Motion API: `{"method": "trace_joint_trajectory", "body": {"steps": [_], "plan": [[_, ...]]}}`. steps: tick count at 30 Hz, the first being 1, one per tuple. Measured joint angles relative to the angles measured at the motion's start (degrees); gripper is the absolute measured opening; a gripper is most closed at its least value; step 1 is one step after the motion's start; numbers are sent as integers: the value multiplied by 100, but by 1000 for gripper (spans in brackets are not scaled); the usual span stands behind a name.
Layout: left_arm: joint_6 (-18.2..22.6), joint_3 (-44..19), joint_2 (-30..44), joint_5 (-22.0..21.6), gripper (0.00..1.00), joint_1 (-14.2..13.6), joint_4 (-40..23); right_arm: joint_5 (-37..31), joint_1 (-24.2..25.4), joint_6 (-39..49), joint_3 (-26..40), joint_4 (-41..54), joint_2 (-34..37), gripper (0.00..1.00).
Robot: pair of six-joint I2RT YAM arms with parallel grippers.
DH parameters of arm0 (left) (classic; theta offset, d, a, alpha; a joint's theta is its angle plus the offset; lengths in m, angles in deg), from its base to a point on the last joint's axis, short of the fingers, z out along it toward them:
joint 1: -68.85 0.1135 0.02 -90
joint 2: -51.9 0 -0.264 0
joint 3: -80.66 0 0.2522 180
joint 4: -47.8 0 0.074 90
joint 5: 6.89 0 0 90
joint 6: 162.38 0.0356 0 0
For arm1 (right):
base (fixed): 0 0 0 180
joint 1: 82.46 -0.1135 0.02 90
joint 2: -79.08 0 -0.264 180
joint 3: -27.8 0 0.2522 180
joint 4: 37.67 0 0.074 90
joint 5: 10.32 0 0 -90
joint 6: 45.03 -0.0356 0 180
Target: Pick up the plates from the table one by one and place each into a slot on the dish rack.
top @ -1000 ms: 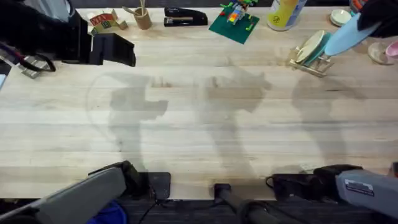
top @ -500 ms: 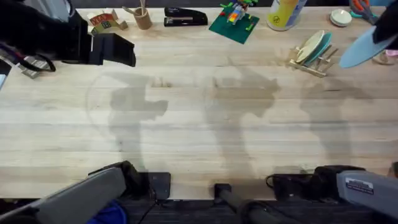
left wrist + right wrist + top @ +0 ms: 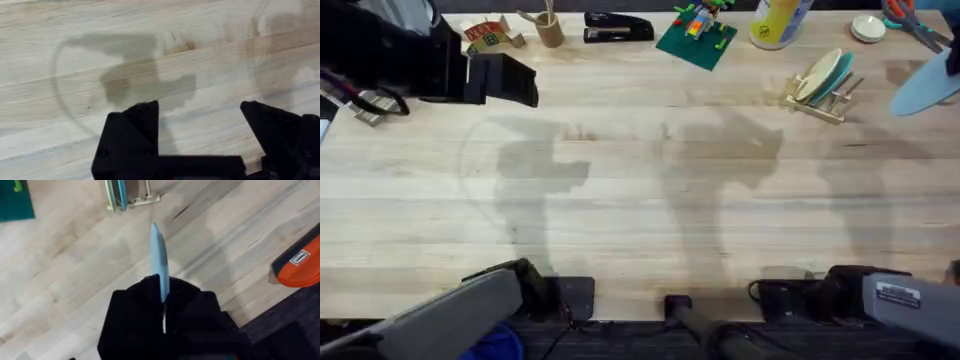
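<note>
Pale plank table (image 3: 640, 200), dish rack (image 3: 817, 88) at far right holding a cream plate (image 3: 817, 74) and a teal plate (image 3: 837, 76).
At the right edge, cut off, the right gripper (image 3: 163, 297) pinches a light blue plate (image 3: 159, 265) edge-on, clear of the rack; the left gripper (image 3: 200, 117) hangs spread wide, holding nothing.

1. The light is bright and even on the table (image 3: 620, 230).
2. Soft grey shadows of the arms fall on the planks, with blurred edges.
3. The arm bases at the overhead view's lower edge are out of focus.
</note>
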Motion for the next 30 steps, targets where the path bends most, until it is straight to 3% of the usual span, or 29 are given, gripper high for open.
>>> {"method": "trace_joint_trajectory", "body": {"steps": [14,30], "plan": [[0,0,0,0,995,0,0,2,11,472,2,-530,715,31],[0,0,0,0,995,0,-9,2,392,608,4,-776,827,31]]}}
